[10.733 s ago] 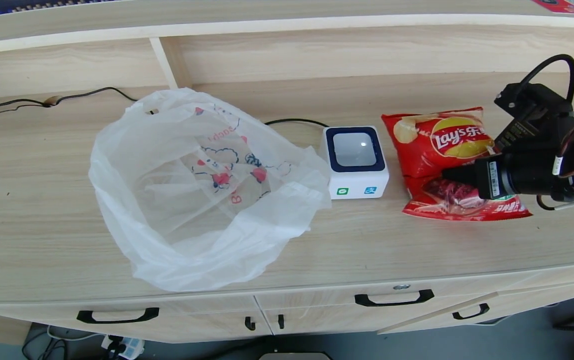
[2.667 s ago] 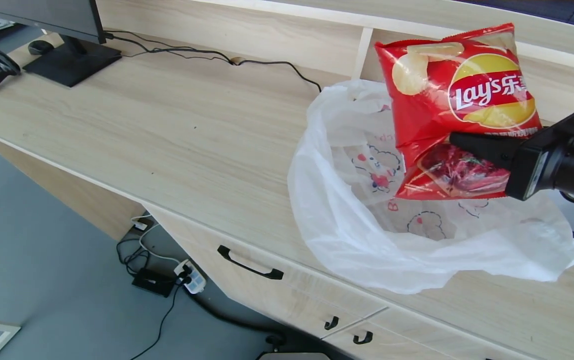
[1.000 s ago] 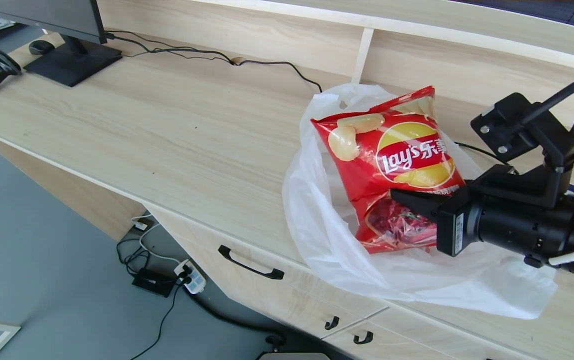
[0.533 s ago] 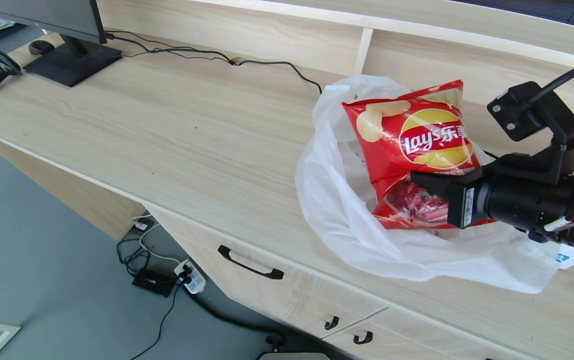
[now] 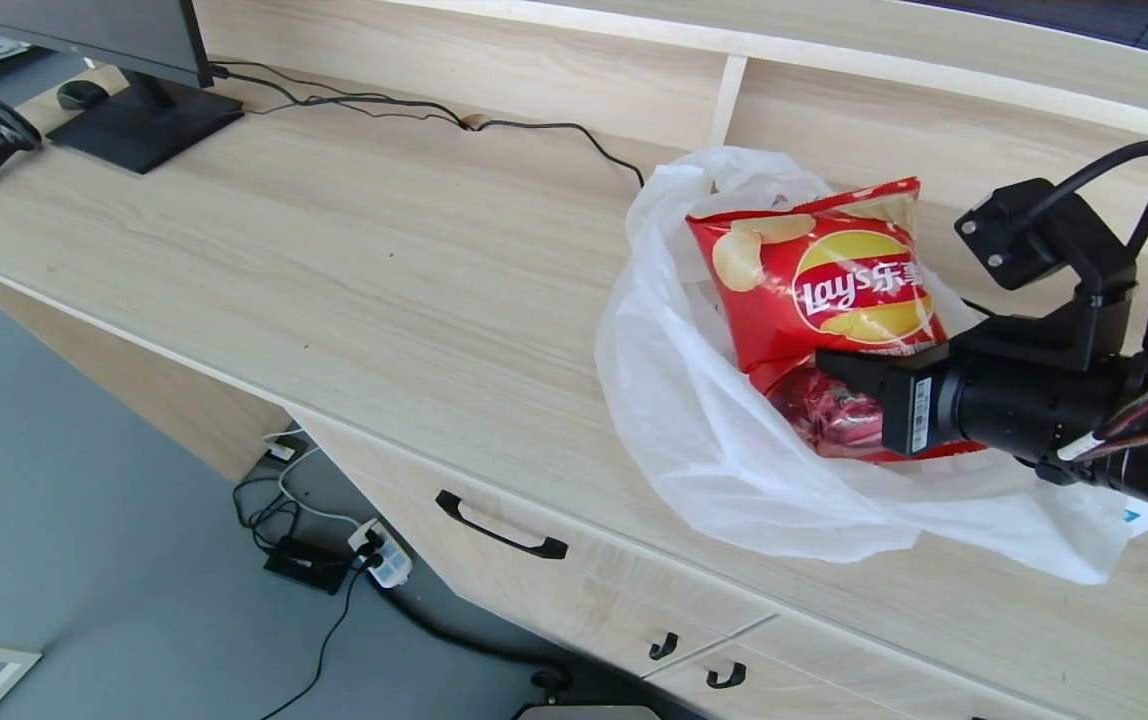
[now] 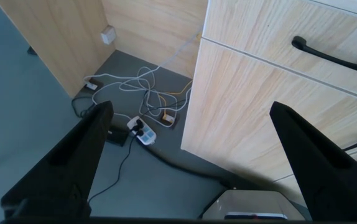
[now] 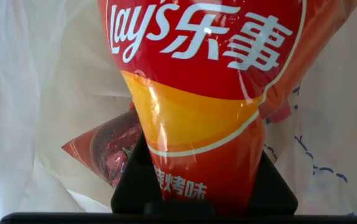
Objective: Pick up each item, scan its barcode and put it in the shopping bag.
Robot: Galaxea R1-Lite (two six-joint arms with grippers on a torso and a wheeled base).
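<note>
Wood counter (image 5: 354,270) bears monitor (image 5: 84,25) and shopping bag (image 5: 724,470) with chip bag (image 5: 814,280).

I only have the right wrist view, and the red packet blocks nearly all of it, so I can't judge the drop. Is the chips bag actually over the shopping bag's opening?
Observer: Yes. The head view shows the chips bag upright, its lower end sunk behind the near rim of the shopping bag.
Operator: Is the right gripper gripping it?
Observer: The right gripper is shut on the packet's lower part.
Operator: And the left gripper?
Observer: The left gripper is open, facing the drawers.
</note>
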